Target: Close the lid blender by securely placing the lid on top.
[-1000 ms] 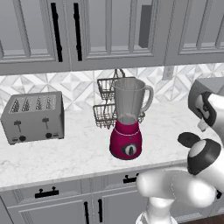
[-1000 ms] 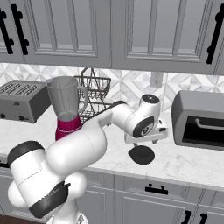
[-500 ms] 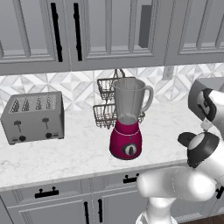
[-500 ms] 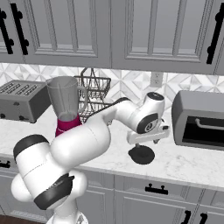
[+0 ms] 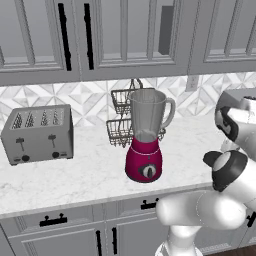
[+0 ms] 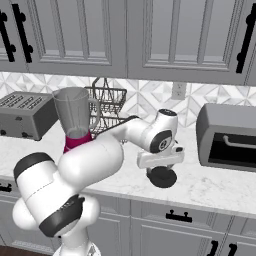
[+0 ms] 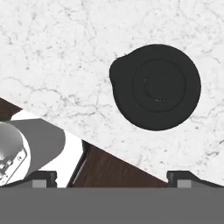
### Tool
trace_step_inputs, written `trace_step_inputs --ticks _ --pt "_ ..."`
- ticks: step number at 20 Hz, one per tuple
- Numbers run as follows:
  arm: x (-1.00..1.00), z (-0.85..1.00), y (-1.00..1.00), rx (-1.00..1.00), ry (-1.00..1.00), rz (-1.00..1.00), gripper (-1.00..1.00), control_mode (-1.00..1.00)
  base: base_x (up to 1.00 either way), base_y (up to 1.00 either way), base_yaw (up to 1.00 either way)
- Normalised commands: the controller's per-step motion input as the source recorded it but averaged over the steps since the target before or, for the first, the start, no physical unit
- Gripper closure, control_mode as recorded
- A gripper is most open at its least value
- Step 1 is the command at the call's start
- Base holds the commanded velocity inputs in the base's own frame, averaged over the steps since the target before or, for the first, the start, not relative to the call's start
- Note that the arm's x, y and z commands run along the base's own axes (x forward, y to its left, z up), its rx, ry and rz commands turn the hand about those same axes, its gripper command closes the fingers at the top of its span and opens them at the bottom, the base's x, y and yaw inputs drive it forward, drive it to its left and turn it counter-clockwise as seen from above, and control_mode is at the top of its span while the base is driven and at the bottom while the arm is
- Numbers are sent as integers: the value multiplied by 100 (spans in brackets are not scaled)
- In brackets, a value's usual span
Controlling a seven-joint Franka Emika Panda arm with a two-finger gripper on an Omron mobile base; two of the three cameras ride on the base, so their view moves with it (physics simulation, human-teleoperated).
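Marble-patterned white countertop (image 7: 65,65) runs under the hand, smooth and veined in grey, with dark-handled grey drawer fronts (image 6: 175,225) below its front edge. The two-finger gripper (image 7: 111,176) hangs above it with its jaws spread wide and nothing between them; its small dark fingertips (image 7: 43,176) stand well apart at the bottom of the hand view. Directly below, apart from the fingers, lies the small round matte black lid (image 7: 155,86), flat on the stone near the counter's front edge, its top marked by concentric rings and its rim bulging into a small tab on one side. In the right base view the lid (image 6: 162,176) sits just under the white hand, between the blender and the toaster oven.

To the lid's left and farther back stands the tall blender (image 5: 146,137), upright, its long axis vertical: a rounded glossy magenta base with a round grey dial facing the front, and a clear greyish tapered jar with a side handle on its right. The jar's mouth is open. The white arm crosses in front of the blender in the right base view.

Just behind the blender stands a two-tier dark wire basket rack (image 5: 121,120). A grey four-slot toaster (image 5: 37,135) sits well to the left, a grey boxy toaster oven (image 6: 227,137) to the right. Patterned backsplash tile (image 6: 145,100) and grey panelled cabinets (image 5: 125,35) close the back.
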Motion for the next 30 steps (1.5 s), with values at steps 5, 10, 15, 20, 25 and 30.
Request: trace_step_inputs --ticks 5,10,15,20,25,30 --pt "10 -29 13 -3 7 0 -100 -100 0 0 0" --pt "25 -24 1 0 0 0 -100 -100 0 0 0" --pt "28 -27 0 0 0 0 -100 -100 0 0 0" --pt "33 -22 0 -1 0 0 -100 -100 0 0 0" --pt "26 -15 -8 0 0 -3 -100 -100 0 0 0" --pt "1 -10 -12 0 0 -2 -100 -100 0 0 0"
